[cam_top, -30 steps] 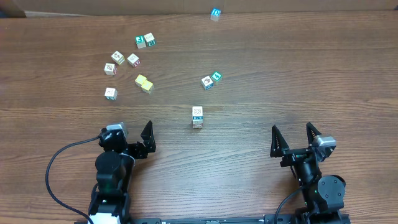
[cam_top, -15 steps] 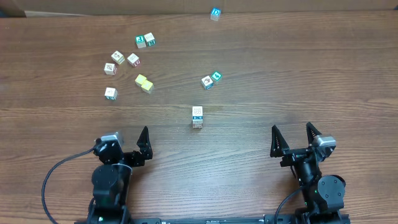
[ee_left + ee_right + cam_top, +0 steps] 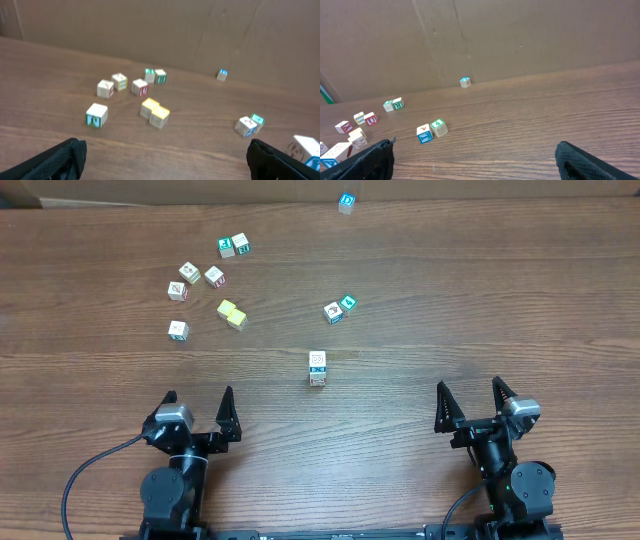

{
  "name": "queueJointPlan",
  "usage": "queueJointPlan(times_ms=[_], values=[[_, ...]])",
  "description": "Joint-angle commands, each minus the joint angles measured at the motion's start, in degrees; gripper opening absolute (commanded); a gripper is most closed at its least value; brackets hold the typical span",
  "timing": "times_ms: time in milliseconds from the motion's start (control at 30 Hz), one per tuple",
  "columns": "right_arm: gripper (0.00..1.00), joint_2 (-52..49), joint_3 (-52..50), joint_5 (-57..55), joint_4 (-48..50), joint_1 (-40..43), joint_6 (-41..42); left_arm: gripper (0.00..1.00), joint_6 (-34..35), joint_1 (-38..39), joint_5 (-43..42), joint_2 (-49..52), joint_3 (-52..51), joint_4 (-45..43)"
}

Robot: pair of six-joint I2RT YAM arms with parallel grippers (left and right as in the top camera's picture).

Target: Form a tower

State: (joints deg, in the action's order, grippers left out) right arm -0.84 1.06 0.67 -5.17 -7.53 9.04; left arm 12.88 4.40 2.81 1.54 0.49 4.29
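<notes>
The tower is a short narrow column of cream alphabet cubes with blue print, standing mid-table. It shows at the right edge of the left wrist view as the tower, and at the lower left of the right wrist view as the tower. My left gripper is open and empty, near the table's front edge, left of and nearer than the tower. My right gripper is also open and empty, to the tower's near right. The left gripper and the right gripper each frame only bare wood.
Loose cubes lie scattered at the back left: two yellow cubes, a green-printed pair, and several singles around a red-printed cube. A blue and green pair lies beyond the tower. One blue-topped cube sits by the cardboard back wall.
My left arm has drawn back toward the front edge and swung left, so its open fingers now point straight ahead. The tower, the cubes and the right arm have not moved.
</notes>
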Motion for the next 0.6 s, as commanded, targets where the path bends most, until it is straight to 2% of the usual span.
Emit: queueJointPlan(times_ms=[0, 567], values=[[1.00, 0.7, -0.6, 0.0, 0.3, 0.2, 0.3, 1.00, -2.1, 0.1, 0.4, -1.4, -0.2, 0.0], [1.00, 0.7, -0.6, 0.0, 0.3, 0.2, 0.3, 0.99, -3.9, 0.1, 0.2, -1.4, -0.2, -0.1]])
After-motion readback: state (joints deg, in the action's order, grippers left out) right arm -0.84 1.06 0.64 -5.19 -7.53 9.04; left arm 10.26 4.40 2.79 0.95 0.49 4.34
